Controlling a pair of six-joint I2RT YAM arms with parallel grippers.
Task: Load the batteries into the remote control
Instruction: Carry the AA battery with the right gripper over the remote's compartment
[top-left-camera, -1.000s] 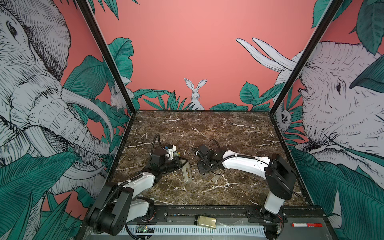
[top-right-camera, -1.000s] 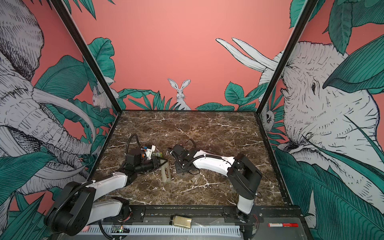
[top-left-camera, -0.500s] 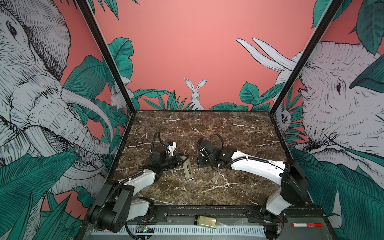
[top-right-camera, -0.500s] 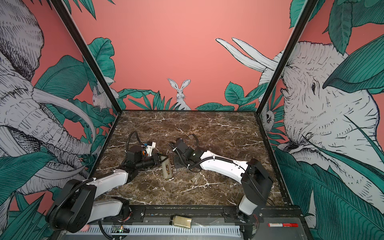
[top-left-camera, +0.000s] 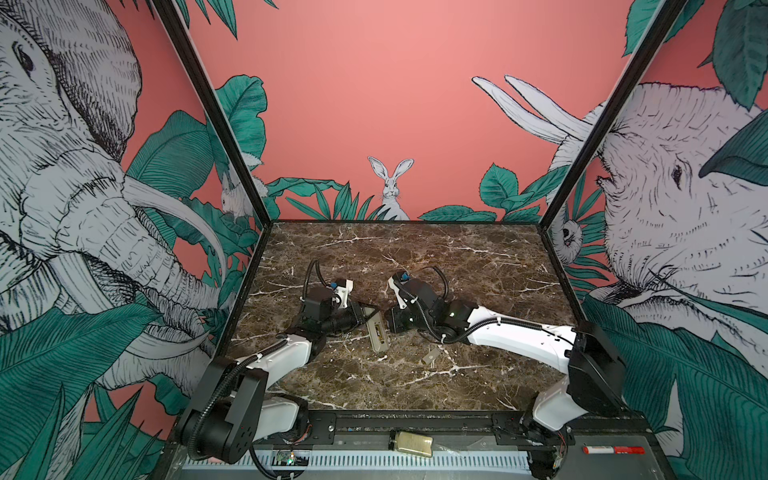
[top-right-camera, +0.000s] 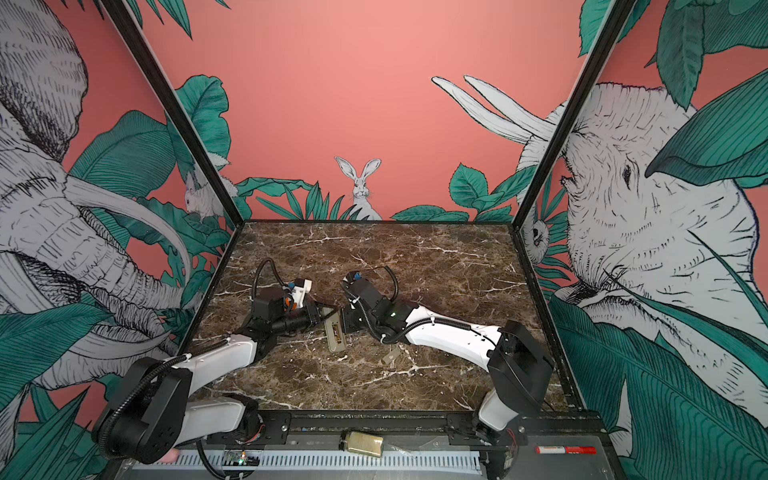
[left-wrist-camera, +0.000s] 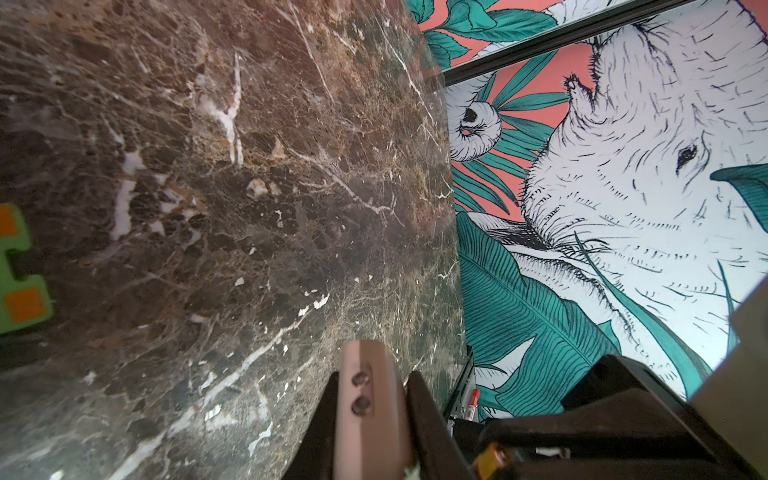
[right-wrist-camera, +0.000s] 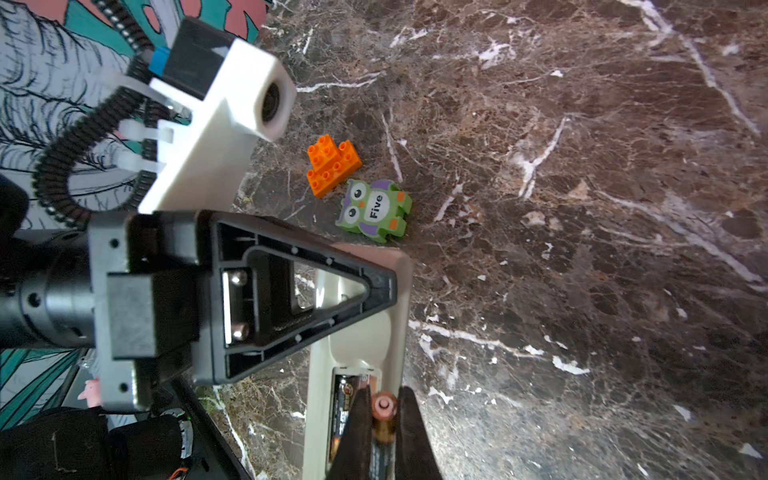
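Observation:
The remote control (top-left-camera: 377, 334) lies back up, beige, between the two arms in both top views. My left gripper (top-left-camera: 365, 311) is shut on its far end; the left wrist view shows the remote's edge (left-wrist-camera: 365, 415) pinched between the dark fingers. One of the batteries (right-wrist-camera: 341, 411) lies in the open recess of the remote control (right-wrist-camera: 361, 332). My right gripper (right-wrist-camera: 382, 415) is shut on another battery (right-wrist-camera: 383, 409), brassy end showing, held right over the recess beside the first. In a top view my right gripper (top-right-camera: 345, 322) touches the remote's side.
A green owl block (right-wrist-camera: 374, 210) and orange bricks (right-wrist-camera: 332, 164) lie just beyond the remote's far end. A small grey cover piece (top-left-camera: 431, 356) lies on the marble near the right arm. A bottle (top-left-camera: 410, 444) and a red marker (top-left-camera: 613, 449) rest on the front rail.
The right arm has stretched out, with its elbow lower and further right, while its gripper has stayed by the remote. The left gripper and the remote have shifted slightly toward the back.

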